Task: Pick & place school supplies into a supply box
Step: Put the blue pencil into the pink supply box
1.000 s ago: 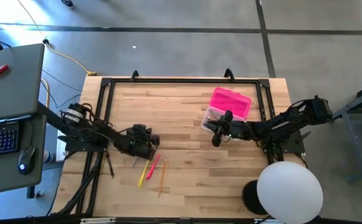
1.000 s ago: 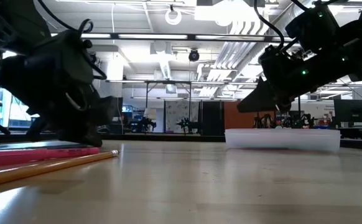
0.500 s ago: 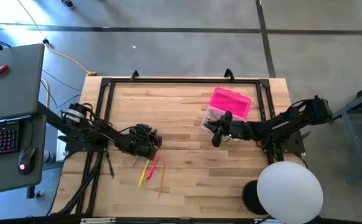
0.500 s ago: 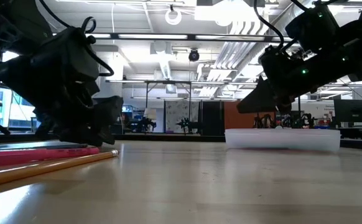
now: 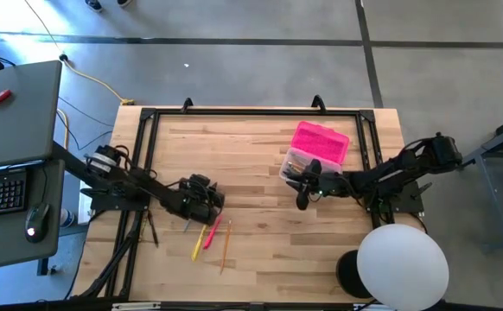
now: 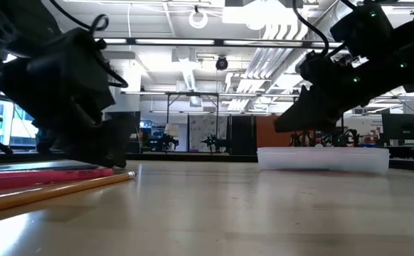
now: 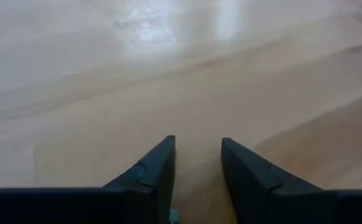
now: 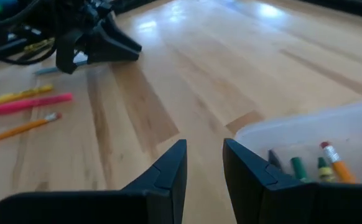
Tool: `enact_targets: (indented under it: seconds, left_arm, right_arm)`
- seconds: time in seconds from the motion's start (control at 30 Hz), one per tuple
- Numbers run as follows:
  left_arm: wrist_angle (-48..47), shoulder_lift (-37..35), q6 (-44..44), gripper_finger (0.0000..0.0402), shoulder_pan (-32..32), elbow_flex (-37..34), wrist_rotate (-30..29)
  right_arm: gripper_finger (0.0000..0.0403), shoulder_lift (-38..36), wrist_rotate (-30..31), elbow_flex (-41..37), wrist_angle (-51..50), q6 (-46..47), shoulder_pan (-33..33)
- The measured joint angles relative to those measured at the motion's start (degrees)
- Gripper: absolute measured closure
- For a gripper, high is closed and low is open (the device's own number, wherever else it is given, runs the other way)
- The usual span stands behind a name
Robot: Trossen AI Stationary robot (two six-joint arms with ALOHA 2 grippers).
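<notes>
A yellow pen point(image 5: 200, 242), a pink pen point(image 5: 213, 231) and an orange pencil point(image 5: 226, 244) lie flat on the wooden table near its front left. A short grey-blue stick point(image 5: 187, 223) lies beside them. My left gripper point(image 5: 210, 200) point(image 7: 198, 142) stands open just beyond the far ends of these supplies, with only bare wood between its fingers. The clear supply box point(image 5: 297, 164) point(image 8: 305, 134) sits at the back right and holds several pencils. Its pink lid point(image 5: 321, 142) lies open behind it. My right gripper point(image 5: 302, 201) point(image 8: 204, 144) stands open at the box's near edge, holding nothing.
A black metal frame point(image 5: 251, 112) runs along the table's far and side edges. A white round lamp head point(image 5: 403, 263) overhangs the near right corner. A desk with a keyboard point(image 5: 1, 190) stands off the table's left side. Bare wood lies between the pens and the box.
My left gripper has opened beside the pens' far ends and shifted slightly, staying low over the table. The pens and the box lie where they were.
</notes>
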Motion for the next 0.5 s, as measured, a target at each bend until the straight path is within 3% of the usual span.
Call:
enact_targets:
  seconds: [0.27, 0.5]
  left_arm:
    - [-6.26, 0.00, -3.88, 0.0252, -3.69, 0.15, -0.18]
    - [-7.28, -0.02, -4.35, 0.0245, -3.81, 0.15, -0.92]
  right_arm:
    - [0.0320, 0.00, 0.30, -0.02, -1.40, 1.26, 4.27]
    - [0.0320, 0.00, 5.12, -0.04, -1.40, 2.76, 6.91]
